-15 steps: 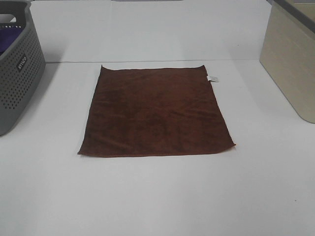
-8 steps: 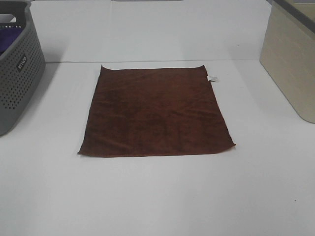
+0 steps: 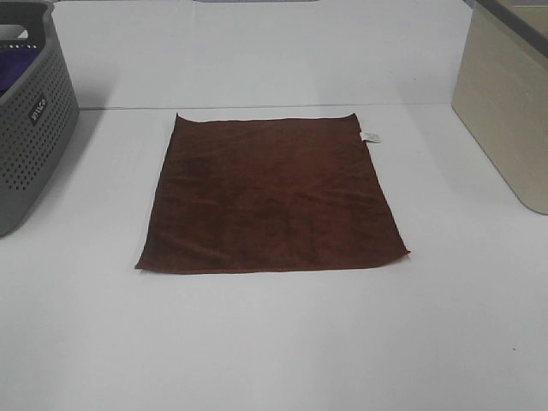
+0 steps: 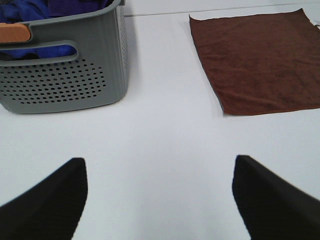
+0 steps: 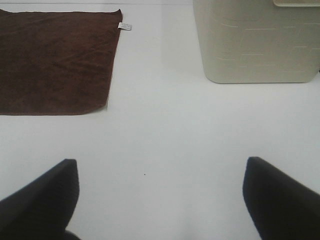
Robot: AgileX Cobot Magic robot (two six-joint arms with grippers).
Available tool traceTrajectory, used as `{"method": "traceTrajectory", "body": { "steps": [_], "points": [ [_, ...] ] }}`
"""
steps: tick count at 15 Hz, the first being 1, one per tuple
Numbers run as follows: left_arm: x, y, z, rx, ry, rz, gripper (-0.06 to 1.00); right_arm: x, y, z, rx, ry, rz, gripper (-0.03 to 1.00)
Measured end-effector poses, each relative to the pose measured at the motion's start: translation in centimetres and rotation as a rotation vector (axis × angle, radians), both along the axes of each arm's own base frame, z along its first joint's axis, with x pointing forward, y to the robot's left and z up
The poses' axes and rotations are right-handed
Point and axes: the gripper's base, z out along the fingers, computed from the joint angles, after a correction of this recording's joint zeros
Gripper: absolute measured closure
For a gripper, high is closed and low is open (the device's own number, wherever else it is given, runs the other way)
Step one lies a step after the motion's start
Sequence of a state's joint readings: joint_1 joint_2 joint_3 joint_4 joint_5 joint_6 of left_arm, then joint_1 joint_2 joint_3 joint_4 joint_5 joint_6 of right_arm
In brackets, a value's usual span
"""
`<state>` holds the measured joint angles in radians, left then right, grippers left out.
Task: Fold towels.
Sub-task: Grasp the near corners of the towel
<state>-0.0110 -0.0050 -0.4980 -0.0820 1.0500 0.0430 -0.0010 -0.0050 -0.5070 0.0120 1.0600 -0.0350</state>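
A dark reddish-brown towel (image 3: pixel 270 195) lies flat and spread out on the white table, with a small white tag (image 3: pixel 370 136) at its far right corner. It also shows in the left wrist view (image 4: pixel 260 62) and the right wrist view (image 5: pixel 52 62). My left gripper (image 4: pixel 160 200) is open and empty above bare table, well short of the towel's near left corner. My right gripper (image 5: pixel 160 200) is open and empty above bare table, off the towel's near right corner. Neither gripper shows in the exterior high view.
A grey perforated basket (image 3: pixel 30 128) holding purple and blue cloths (image 4: pixel 55 7) stands at the left edge. A beige bin (image 3: pixel 505 103) stands at the right, also in the right wrist view (image 5: pixel 255 40). A table seam (image 3: pixel 257 107) runs behind the towel.
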Motion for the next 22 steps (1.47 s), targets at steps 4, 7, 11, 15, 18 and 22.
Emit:
{"method": "traceTrajectory", "body": {
  "steps": [4,7,11,15,18,22],
  "points": [
    [0.0,0.0,0.7,-0.005,-0.057,0.001,0.20,0.1,0.0,0.3,0.001,-0.017,0.000,0.11],
    [1.0,0.0,2.1,-0.030,-0.261,0.012,0.20,2.5,0.0,2.4,0.008,-0.155,0.000,0.11],
    [5.2,-0.4,2.7,-0.198,-0.330,0.015,0.20,6.2,0.2,4.4,0.013,-0.291,0.034,0.11],
    [11.7,-0.4,2.1,-0.335,-0.217,0.086,0.20,11.8,0.4,4.8,0.012,-0.312,0.036,0.14],
    [16.7,-0.8,-0.2,-0.344,0.002,0.108,0.20,16.4,0.8,2.0,0.086,-0.112,0.019,0.18],
    [23.9,-4.5,-5.7,-0.268,0.352,0.009,0.20,21.5,1.5,-4.4,0.228,0.262,-0.056,0.20]
  ]
}}
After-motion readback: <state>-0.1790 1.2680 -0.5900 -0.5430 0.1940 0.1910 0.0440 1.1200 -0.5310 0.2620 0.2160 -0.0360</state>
